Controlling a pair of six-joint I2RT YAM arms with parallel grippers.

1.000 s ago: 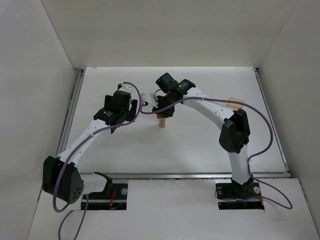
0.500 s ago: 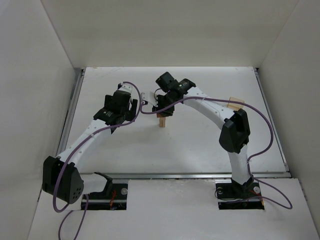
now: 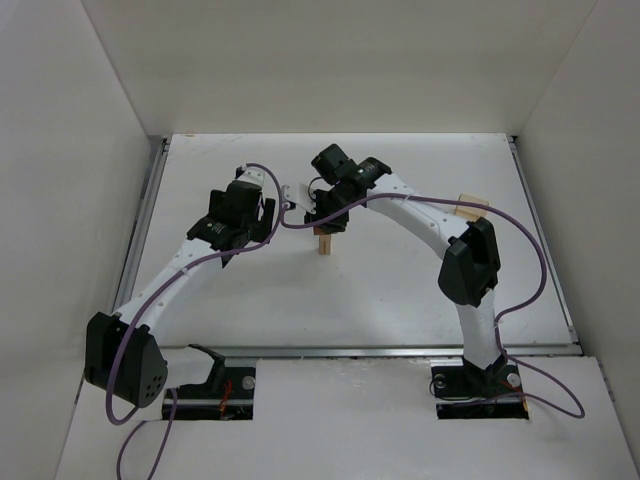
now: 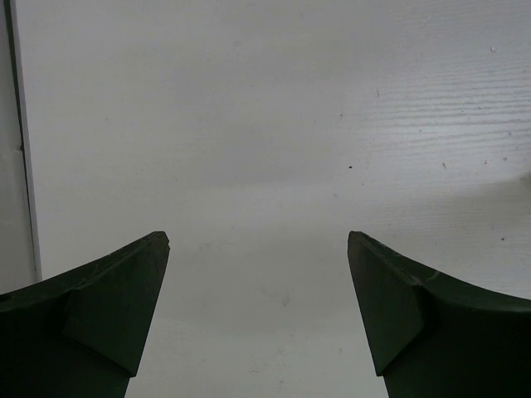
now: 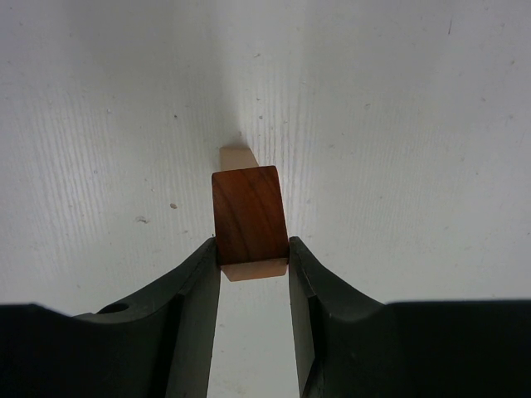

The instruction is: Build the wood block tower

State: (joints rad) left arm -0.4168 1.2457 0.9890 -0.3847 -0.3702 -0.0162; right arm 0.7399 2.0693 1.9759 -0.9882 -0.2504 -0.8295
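The white table [image 3: 400,290] shows a faint wood grain and a few dark specks. A slim pale tan post [image 3: 323,244] stands upright on it, about midway between left and right and between the near and far edges. Well apart from it, at the far right, a pale tan box [image 3: 470,206] lies on the surface, only partly in view. A metal rail [image 3: 400,350] runs along the near edge.

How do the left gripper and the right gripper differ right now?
The left gripper is open wide; the right gripper is shut on the reddish-brown block. The left gripper holds nothing, only table showing in its gap; the right gripper has its block over the pale post. Both are dark and two-fingered.
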